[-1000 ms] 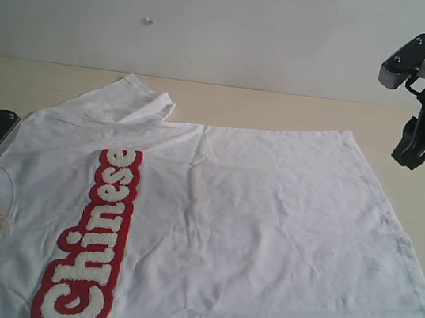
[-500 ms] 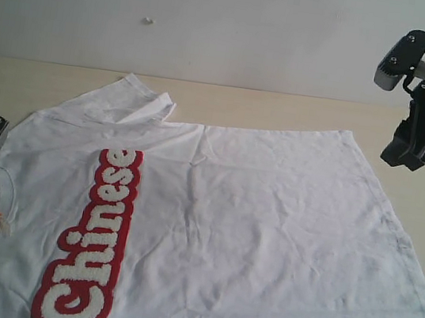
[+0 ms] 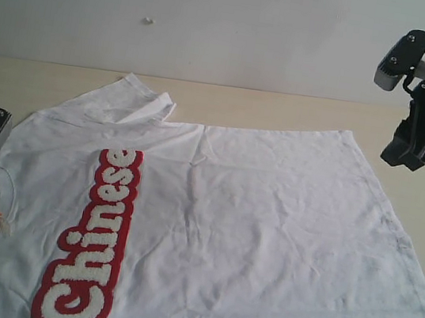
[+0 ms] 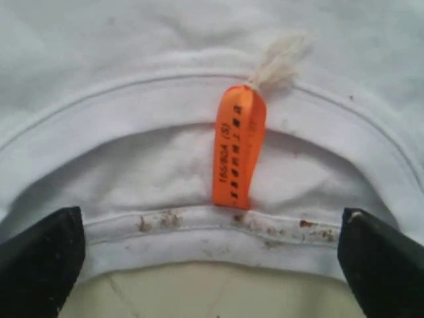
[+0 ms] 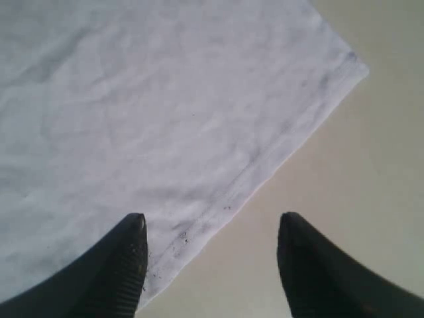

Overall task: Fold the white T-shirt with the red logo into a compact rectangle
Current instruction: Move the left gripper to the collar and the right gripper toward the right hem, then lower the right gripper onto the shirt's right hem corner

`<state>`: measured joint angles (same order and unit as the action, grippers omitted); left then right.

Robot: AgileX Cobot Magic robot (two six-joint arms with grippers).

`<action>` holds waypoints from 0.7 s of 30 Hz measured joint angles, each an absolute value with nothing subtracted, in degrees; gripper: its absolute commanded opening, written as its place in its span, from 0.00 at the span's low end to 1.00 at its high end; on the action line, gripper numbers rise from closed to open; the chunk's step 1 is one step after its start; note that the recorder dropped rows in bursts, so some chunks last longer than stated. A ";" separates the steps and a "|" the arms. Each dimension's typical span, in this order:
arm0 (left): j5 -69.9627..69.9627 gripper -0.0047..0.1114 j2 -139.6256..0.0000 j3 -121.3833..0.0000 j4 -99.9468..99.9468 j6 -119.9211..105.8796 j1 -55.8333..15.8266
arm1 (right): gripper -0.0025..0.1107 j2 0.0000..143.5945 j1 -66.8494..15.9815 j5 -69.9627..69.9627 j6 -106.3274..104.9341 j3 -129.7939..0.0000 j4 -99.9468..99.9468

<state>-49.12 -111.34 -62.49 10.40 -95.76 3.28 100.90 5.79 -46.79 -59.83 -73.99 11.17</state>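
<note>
Fingers (image 4: 41, 262) spread, orange tag (image 4: 238, 149) lettering — wrist-only

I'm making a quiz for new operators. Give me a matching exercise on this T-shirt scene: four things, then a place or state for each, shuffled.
1 left hand
2 right hand
3 orange tag
4 red logo

A open, over the hem
B across the white T-shirt's chest
C open, at the collar
D lying in the neck opening

Pairs: 1-C, 2-A, 3-D, 4-B
</note>
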 measured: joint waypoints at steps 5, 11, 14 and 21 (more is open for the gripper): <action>-46.48 0.94 -111.34 -60.42 9.92 -95.65 3.28 | 0.53 100.90 5.79 -46.68 -60.20 -73.99 11.17; -43.68 0.94 -110.97 -59.06 9.09 -94.96 3.28 | 0.53 100.90 5.79 -46.99 -62.59 -73.99 11.17; -43.46 0.94 -110.89 -58.95 8.85 -94.38 3.28 | 0.53 100.90 5.79 -48.49 -65.28 -73.99 11.17; -43.35 0.94 -110.84 -58.95 8.65 -94.04 3.28 | 0.53 104.60 5.79 -54.84 -72.25 -73.99 11.38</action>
